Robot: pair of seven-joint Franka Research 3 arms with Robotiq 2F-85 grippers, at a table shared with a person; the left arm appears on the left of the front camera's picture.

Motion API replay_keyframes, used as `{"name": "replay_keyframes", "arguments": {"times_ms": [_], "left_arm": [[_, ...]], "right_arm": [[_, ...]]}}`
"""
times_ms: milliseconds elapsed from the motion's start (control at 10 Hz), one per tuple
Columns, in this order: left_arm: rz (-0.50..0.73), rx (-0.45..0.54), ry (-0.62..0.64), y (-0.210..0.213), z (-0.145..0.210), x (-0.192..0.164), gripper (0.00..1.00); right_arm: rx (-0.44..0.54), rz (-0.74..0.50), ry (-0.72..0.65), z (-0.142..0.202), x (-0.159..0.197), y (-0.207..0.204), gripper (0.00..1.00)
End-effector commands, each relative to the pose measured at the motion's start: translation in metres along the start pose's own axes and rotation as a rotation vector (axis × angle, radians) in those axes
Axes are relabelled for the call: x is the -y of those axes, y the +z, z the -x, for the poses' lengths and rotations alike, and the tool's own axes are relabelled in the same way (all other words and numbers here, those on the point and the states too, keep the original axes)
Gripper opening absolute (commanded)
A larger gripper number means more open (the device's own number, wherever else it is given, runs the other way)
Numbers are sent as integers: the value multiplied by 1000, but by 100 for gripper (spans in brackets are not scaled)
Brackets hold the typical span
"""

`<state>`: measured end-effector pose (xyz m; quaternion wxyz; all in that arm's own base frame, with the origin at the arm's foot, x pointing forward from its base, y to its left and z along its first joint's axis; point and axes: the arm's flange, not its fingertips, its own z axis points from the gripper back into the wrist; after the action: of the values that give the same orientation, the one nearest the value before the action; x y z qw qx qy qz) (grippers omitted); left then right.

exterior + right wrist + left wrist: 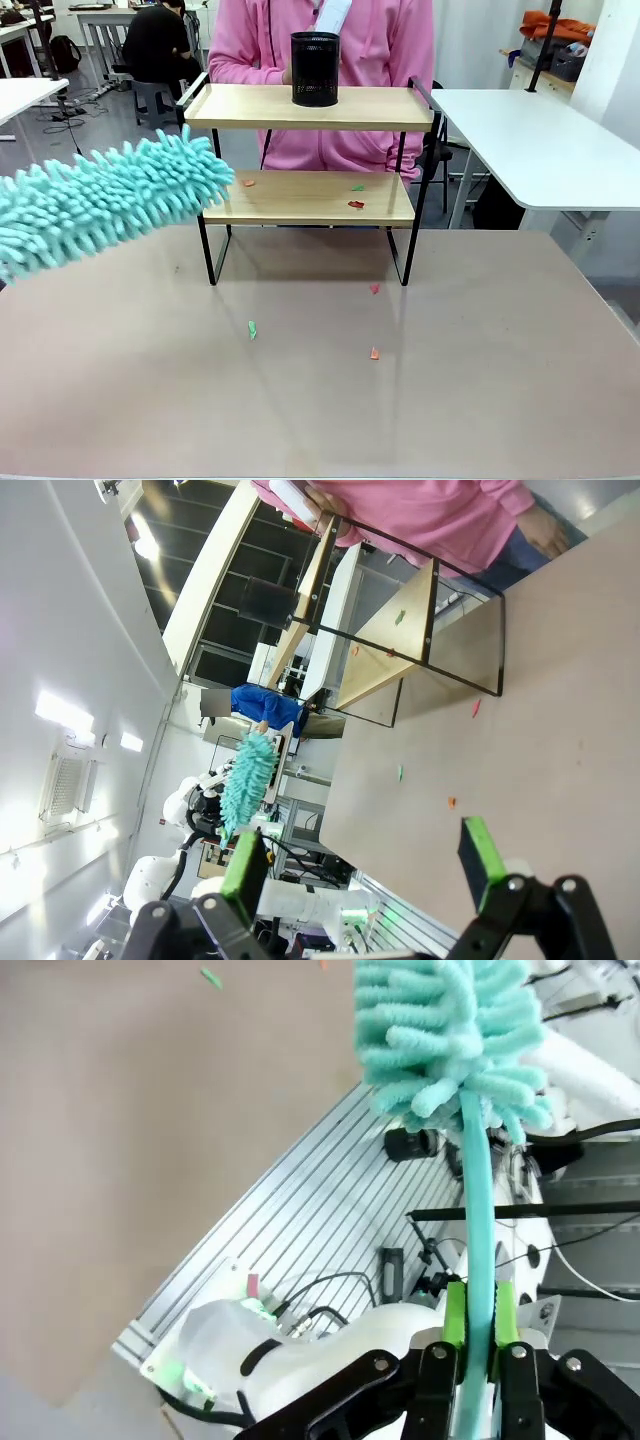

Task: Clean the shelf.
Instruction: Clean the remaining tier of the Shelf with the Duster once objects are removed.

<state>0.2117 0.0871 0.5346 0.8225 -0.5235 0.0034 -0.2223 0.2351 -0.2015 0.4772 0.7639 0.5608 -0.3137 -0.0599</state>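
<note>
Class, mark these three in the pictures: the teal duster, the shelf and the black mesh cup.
teal duster (110, 205), front view, middle of its fluffy head
shelf (290, 198), front view, bare part of lower board
black mesh cup (315, 68), front view, its side wall

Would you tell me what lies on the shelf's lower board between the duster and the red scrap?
One orange scrap on otherwise bare board, seen in the front view.

Ahead of the right gripper (360, 865), open worktop (150, 400) runs to the shelf (300, 198). A black mesh cup (315, 68) blocks the top board's middle, and a person (250, 40) stands just behind. Past the left gripper (478, 1360), the duster (100, 205) crowds the shelf's end.
</note>
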Motion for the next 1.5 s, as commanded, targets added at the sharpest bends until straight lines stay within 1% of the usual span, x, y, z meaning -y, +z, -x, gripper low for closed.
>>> {"name": "replay_keyframes", "arguments": {"times_ms": [0, 100, 200, 300, 400, 500, 600, 700, 800, 900, 1200, 1300, 1400], "left_arm": [[-63, 58, 45, -35, -15, 0, 13], [-88, 98, 61, -56, -24, 3, 13], [-141, 181, 87, -81, -33, 8, 13], [-182, 228, 72, -99, -40, 14, 13], [-192, 240, 39, -112, -48, 20, 13], [-224, 287, 23, -122, -57, 25, 13], [-256, 296, 31, -133, -66, 29, 13], [-298, 282, 34, -143, -74, 29, 13], [-295, 247, 60, -147, -78, 28, 13], [-265, 248, 16, -104, -92, 45, 13], [-265, 248, 16, -104, -92, 45, 13], [-287, 237, 22, -111, -97, 45, 13], [-334, 248, 39, -118, -92, 44, 13]], "right_arm": [[14, -19, 26, -2, -1, -1, 100], [14, -19, 26, -2, -1, -1, 100], [14, -19, 26, -2, -1, -1, 100], [14, -19, 26, -2, -1, -1, 100], [14, -19, 26, -2, -1, -1, 100], [14, -19, 26, -2, -1, -1, 100], [14, -19, 26, -2, -1, -1, 100], [14, -19, 26, -2, -1, -1, 100], [14, -19, 26, -2, -1, -1, 100], [14, -19, 26, -2, -1, -1, 100], [14, -19, 26, -2, -1, -1, 100], [14, -19, 26, -2, -1, -1, 100], [14, -19, 26, -2, -1, -1, 100]]}}
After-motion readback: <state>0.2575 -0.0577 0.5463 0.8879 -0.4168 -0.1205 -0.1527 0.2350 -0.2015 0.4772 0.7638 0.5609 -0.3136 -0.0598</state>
